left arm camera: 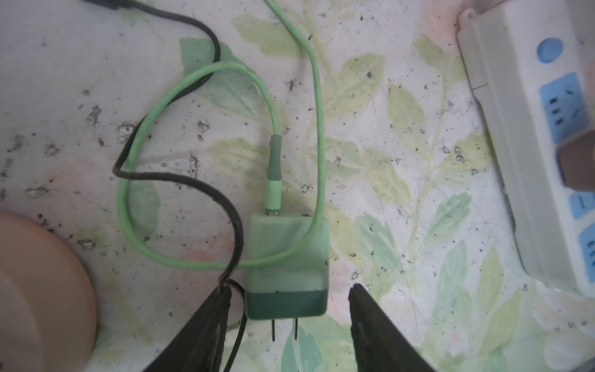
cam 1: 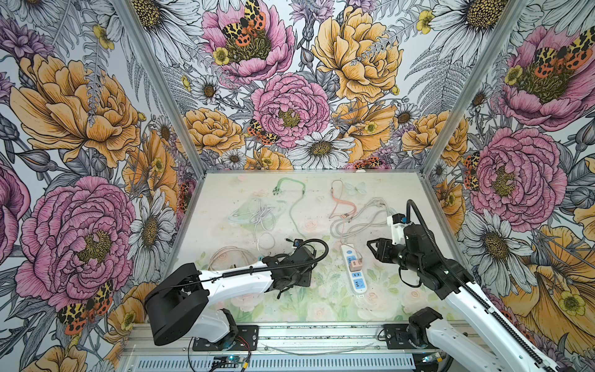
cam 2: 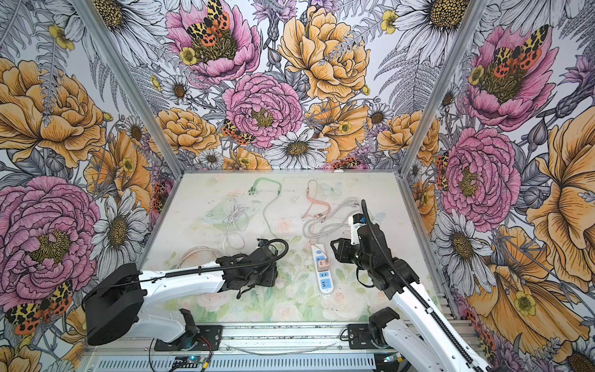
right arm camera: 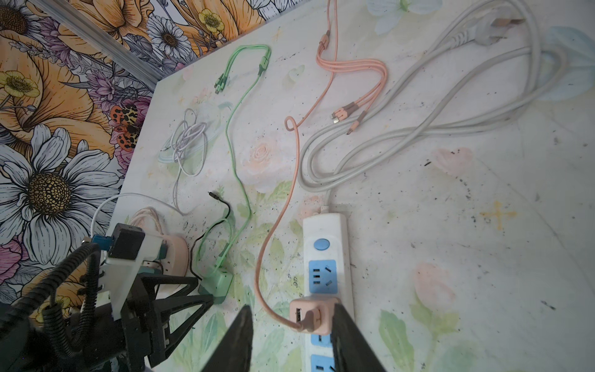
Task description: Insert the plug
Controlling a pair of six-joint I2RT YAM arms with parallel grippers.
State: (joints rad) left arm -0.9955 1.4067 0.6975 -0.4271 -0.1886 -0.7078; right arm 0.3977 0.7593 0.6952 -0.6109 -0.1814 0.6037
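A green plug (left arm camera: pixel 288 267) lies flat on the table, its two prongs bare and its green cable (left arm camera: pixel 318 128) looped across it. My left gripper (left arm camera: pixel 289 288) is open and straddles its dark end, with a gap on each side. A white power strip (cam 1: pixel 346 249) with blue sockets lies at mid-right in both top views. A pink plug (right arm camera: pixel 310 317) sits in one of its sockets. My right gripper (right arm camera: pixel 292 307) is open above the strip. Both fingers stand well clear of the pink plug.
A black cable (left arm camera: pixel 206 190) crosses the green loop beside my left finger. A round pink object (left arm camera: pixel 38 290) lies close by. Orange (right arm camera: pixel 351 69), white (right arm camera: pixel 188 138) and thick grey (right arm camera: pixel 418 128) cables lie farther back. Flowered walls close in three sides of the table.
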